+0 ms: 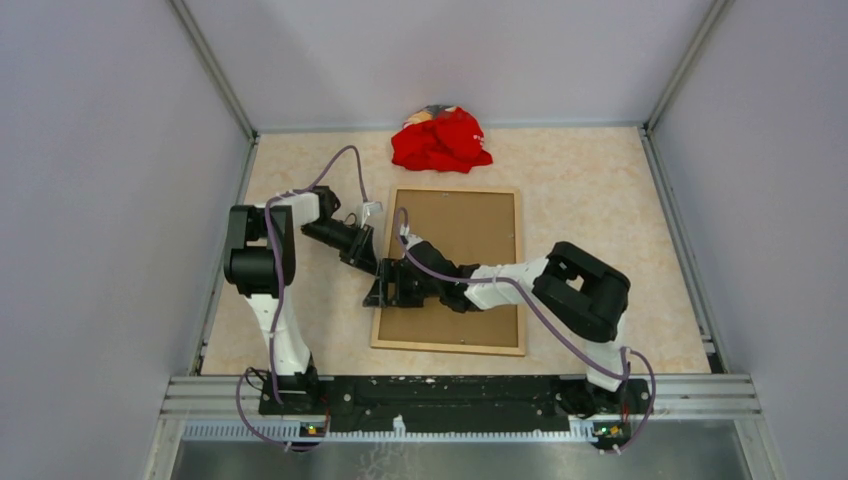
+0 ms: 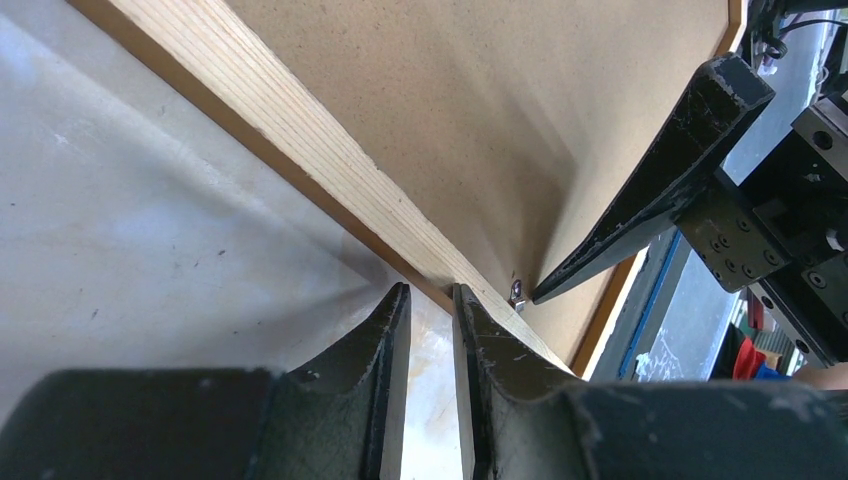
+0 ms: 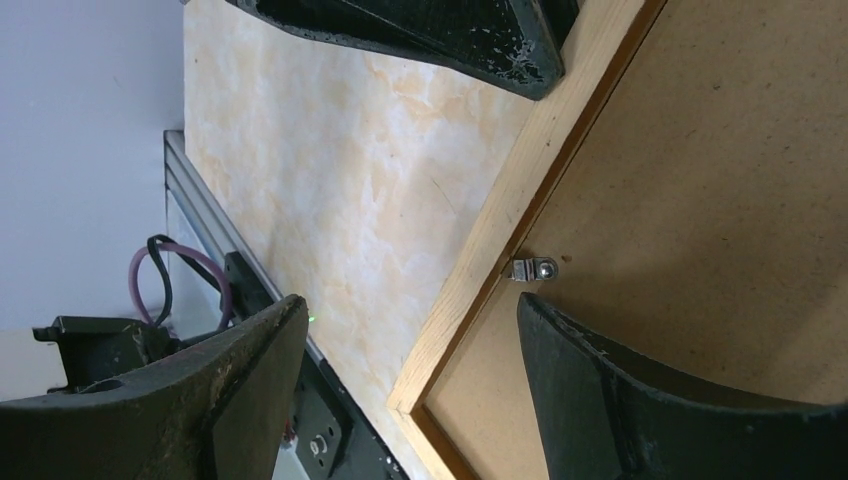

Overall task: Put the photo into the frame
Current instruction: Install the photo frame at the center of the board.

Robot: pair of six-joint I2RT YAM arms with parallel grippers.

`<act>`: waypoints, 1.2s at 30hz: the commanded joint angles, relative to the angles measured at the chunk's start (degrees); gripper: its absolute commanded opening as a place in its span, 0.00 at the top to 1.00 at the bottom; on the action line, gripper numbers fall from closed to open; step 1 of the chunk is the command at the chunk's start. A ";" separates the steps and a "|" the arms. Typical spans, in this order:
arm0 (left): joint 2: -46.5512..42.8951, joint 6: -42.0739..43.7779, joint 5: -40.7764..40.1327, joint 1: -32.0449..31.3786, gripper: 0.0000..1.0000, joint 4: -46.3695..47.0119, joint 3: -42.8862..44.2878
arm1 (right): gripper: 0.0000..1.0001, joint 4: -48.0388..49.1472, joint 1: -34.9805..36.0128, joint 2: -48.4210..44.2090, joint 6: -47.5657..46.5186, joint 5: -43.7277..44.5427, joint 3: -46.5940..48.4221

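Note:
The frame (image 1: 521,270), of thin light wooden strips, lies flat mid-table with a plain brown board (image 1: 460,230) inside it. The photo is not in view. My left gripper (image 1: 368,258) sits at the frame's left strip (image 2: 300,130). Its jaws are nearly shut with a narrow gap, and it (image 2: 430,290) holds nothing. My right gripper (image 1: 385,290) is open and straddles the same strip (image 3: 500,220) close to the near-left corner, and it (image 3: 410,320) is empty. A small metal clip (image 3: 530,268) sticks out over the board (image 3: 700,200) between the two grippers.
A crumpled red cloth (image 1: 440,140) lies at the back edge of the table. The black base rail (image 1: 450,392) runs along the near edge. Grey walls enclose the table on the left, back and right.

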 commanded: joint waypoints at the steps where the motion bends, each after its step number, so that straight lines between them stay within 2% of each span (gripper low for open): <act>1: -1.73 2.14 -0.15 -0.37 0.72 -0.16 -0.35 | 0.23 -0.12 -0.73 1.67 -1.17 1.46 2.49; 24: -2.09 2.78 -0.09 -0.37 0.73 -0.80 -0.30 | 0.24 2.44 -1.42 3.39 0.78 -0.54 2.72; 31: -2.42 4.31 1.44 0.80 0.71 -4.68 2.68 | 0.23 1.11 -6.37 -7.43 0.04 -2.51 -1.49; 36: -1.29 1.64 2.90 1.87 0.63 -4.78 8.95 | 0.21 -3.01 -12.24 -14.05 -3.17 -2.52 -2.72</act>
